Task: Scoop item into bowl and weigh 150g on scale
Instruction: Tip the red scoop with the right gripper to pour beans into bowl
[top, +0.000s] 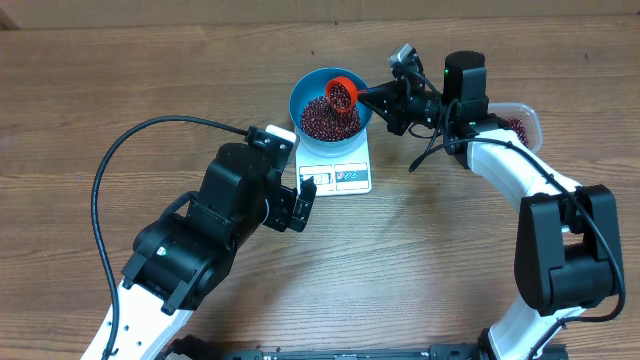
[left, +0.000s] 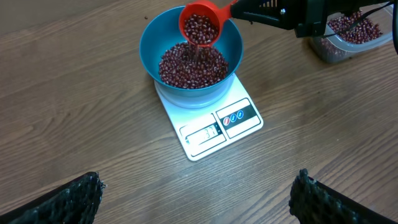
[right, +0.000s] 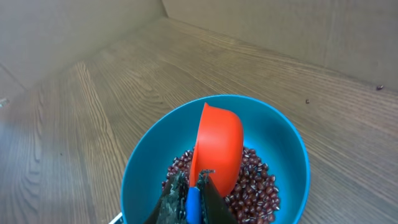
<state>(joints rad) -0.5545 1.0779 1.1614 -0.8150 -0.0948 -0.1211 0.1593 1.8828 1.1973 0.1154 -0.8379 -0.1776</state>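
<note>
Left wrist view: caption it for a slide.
Right gripper pours beans from scoop into bowl on scale.

Glossy beans (left: 186, 68) — plastic bowl (left: 149, 43), wood tbl (left: 74, 112).

Red-brown beans (left: 193, 67) lie in the blue bowl (left: 151, 41) atop the white scale (left: 198, 118).

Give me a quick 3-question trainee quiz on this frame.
1. True or false: the blue bowl sits on the scale.
2. The scoop is held by: A) left gripper B) right gripper C) nothing.
3. Besides bowl and scoop, where else are beans?
Key: 1 true; 2 B; 3 in the clear tub.
</note>
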